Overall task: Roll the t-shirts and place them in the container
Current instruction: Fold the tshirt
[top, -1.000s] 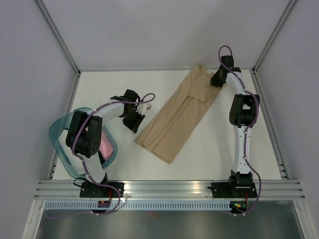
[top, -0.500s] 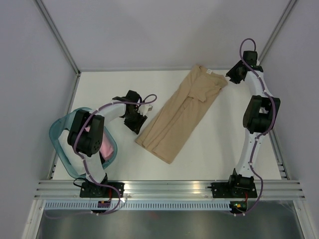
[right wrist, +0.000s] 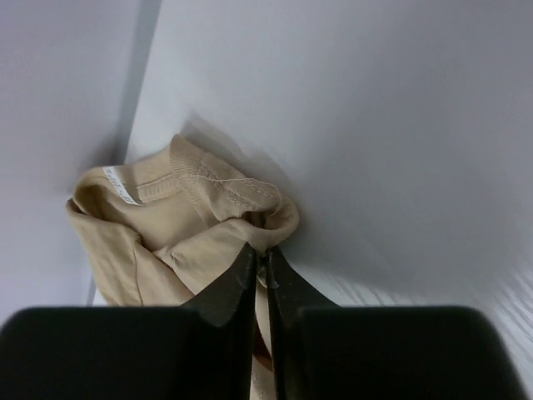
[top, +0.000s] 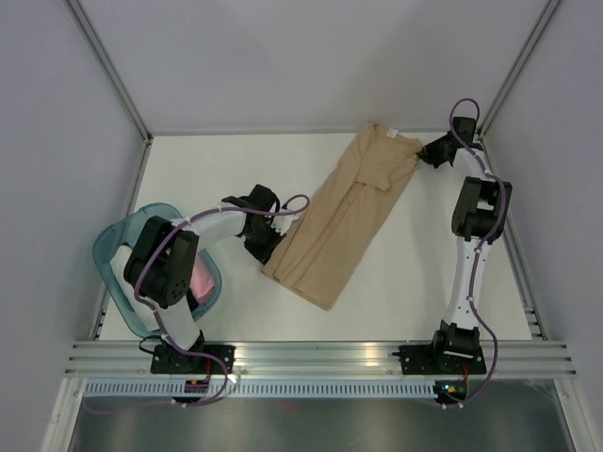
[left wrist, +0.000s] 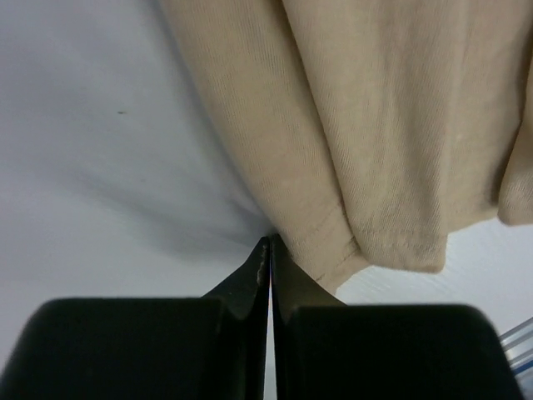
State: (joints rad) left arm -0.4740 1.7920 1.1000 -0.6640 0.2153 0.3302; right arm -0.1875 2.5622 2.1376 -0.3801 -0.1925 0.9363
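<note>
The tan t-shirt (top: 339, 217), folded lengthwise, lies on a diagonal across the white table. Its collar is at the back right and its hem at the front. My left gripper (top: 271, 250) sits at the hem's left corner. In the left wrist view this gripper (left wrist: 269, 242) is shut, its tips pinching the very edge of the hem (left wrist: 329, 242). My right gripper (top: 426, 153) is at the shirt's back right corner. In the right wrist view it (right wrist: 260, 250) is shut on a fold of tan cloth beside the collar and its white neck label (right wrist: 121, 185).
A translucent teal basket (top: 105, 247) stands at the table's left edge by the left arm, holding a pink rolled t-shirt (top: 201, 281). The back wall and the right frame post (top: 490, 113) are close to the right gripper.
The left gripper moved right onto the hem corner and shut there. The right gripper stayed shut and shifted at the collar corner.
</note>
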